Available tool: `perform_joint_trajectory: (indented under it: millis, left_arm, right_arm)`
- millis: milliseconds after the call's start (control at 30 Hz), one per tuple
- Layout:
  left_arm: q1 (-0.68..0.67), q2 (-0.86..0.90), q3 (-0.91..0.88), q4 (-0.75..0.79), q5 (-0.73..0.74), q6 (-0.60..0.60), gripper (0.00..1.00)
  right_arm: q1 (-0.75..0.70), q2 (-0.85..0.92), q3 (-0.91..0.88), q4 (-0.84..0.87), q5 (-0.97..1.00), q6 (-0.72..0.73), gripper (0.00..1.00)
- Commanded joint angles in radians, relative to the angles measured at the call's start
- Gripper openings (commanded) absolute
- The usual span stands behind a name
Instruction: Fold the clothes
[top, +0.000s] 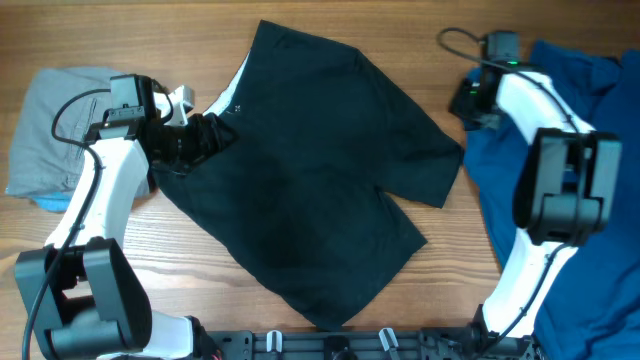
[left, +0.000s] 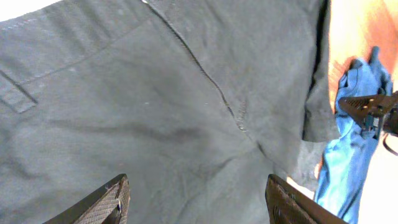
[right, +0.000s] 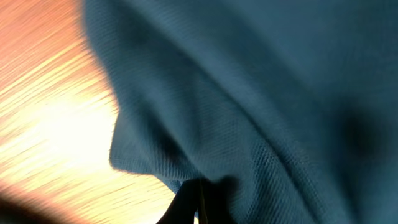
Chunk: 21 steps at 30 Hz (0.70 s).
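Bare counter (top: 455, 260) strip between black shirt (top: 320, 190) and blue garment (top: 600, 300) is closed off by the shirt's sleeve: no open lane. Right arm (top: 565, 185) stands over the blue garment's inner edge. Left arm (top: 100, 190) fills the gap between grey garment (top: 50, 130) and shirt. Front-left counter bare.

A black garment (top: 320, 190) lies spread across the middle of the wooden table (top: 190, 270). At nine o'clock the left gripper (top: 205, 135) sits at its bunched edge, with a grey garment (top: 45, 130) beyond. At two o'clock the right gripper (top: 468, 98) meets the edge of a blue garment (top: 600, 300).
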Motion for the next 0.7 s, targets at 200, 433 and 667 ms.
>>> perform_joint_trajectory:
  millis: [200, 433, 667]
  left_arm:
    - [-0.002, -0.013, 0.000, 0.022, 0.046, 0.006, 0.74]
    - [-0.002, -0.013, 0.000, 0.027, 0.045, 0.006, 0.74]
    - [-0.002, -0.013, 0.000, 0.027, 0.045, 0.006, 0.76]
  right_arm:
    - [-0.193, -0.134, 0.088, -0.222, -0.686, -0.518, 0.38]
    - [0.192, -0.137, 0.000, -0.309, -0.348, -0.524, 0.35]
    - [0.330, -0.120, -0.086, -0.177, -0.073, -0.531, 0.66]
